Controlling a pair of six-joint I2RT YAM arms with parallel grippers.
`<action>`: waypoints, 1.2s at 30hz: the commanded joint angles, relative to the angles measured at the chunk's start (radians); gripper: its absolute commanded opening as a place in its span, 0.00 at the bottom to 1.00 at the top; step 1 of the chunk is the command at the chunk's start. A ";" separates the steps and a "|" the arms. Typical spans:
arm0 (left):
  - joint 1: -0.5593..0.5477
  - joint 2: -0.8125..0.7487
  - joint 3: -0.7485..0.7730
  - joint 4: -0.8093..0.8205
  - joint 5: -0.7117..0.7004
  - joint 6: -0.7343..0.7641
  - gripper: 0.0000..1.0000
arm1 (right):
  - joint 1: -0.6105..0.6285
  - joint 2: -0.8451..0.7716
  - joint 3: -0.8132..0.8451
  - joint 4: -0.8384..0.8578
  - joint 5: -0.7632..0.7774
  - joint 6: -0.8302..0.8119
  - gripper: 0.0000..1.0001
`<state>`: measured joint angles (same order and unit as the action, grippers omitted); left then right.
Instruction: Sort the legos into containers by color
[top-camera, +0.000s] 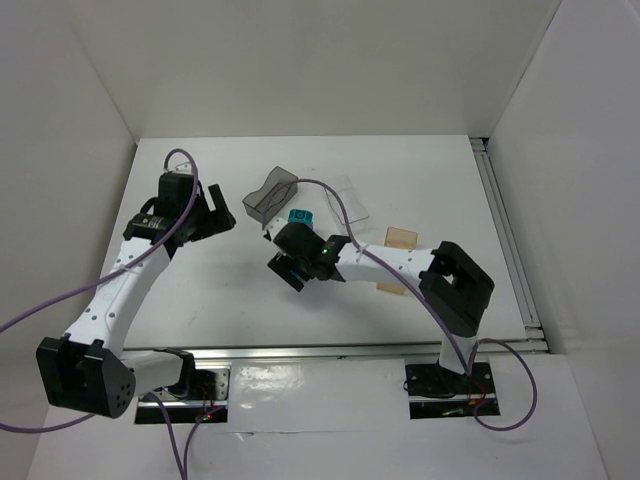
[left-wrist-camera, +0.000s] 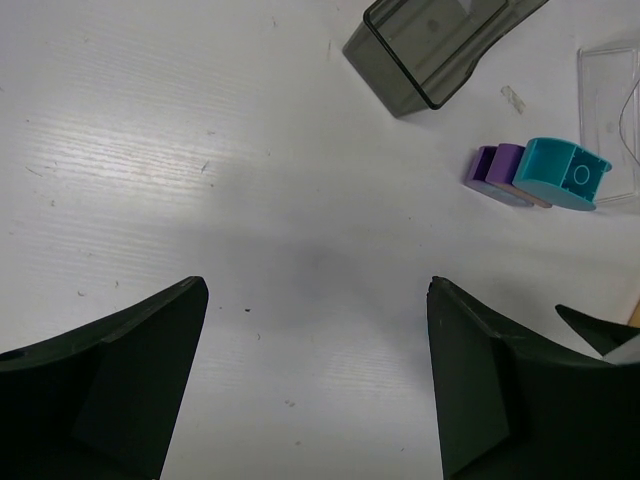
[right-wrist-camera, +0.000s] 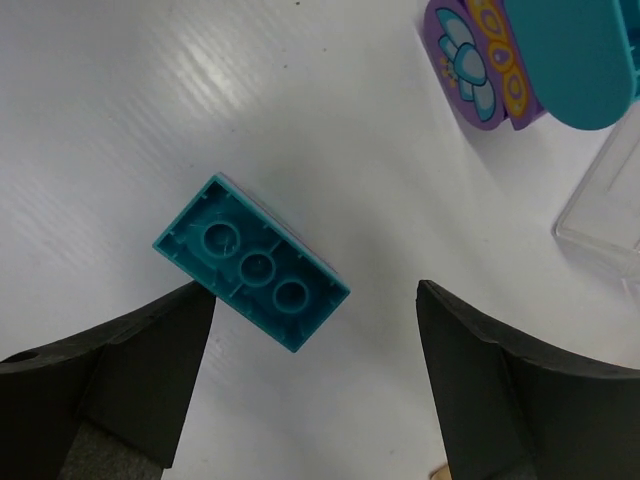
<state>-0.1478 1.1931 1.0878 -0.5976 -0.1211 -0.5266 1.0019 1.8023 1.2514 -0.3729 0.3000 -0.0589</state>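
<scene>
Only the right wrist view shows one teal rectangular plastic brick (right-wrist-camera: 250, 262), underside up on the white worktop (right-wrist-camera: 100, 100), inside the wide-open, empty right hand (right-wrist-camera: 315, 290). Overhead, three translucent plastic bins: smoky grey bin (top-camera: 270, 196), clear bin (top-camera: 350, 200), amber bin (top-camera: 400, 238). Left hand (left-wrist-camera: 318, 285) gapes, empty.

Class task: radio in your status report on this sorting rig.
Left claw open, empty. Right claw open astride upturned teal brick. Purple piece nearby.

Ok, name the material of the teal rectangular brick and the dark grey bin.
Teal rectangular brick: seemingly hard moulded plastic, opaque, faint sheen; crisp edges, round tubes underneath.
Dark grey bin: probably thin plastic, smoky, glossy; table shows through its walls.
</scene>
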 joint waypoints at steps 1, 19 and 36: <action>0.007 -0.023 -0.008 0.013 0.021 0.017 0.94 | -0.055 0.006 0.062 0.058 -0.110 -0.024 0.88; 0.007 0.014 0.001 0.022 0.052 0.036 0.94 | -0.100 0.082 0.125 0.037 -0.216 -0.024 0.45; -0.018 0.022 0.018 0.167 1.004 0.356 0.97 | -0.307 -0.343 -0.087 0.052 -0.839 0.126 0.15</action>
<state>-0.1505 1.2076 1.0771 -0.4950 0.4854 -0.3038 0.7650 1.5398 1.1938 -0.3523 -0.2611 0.0284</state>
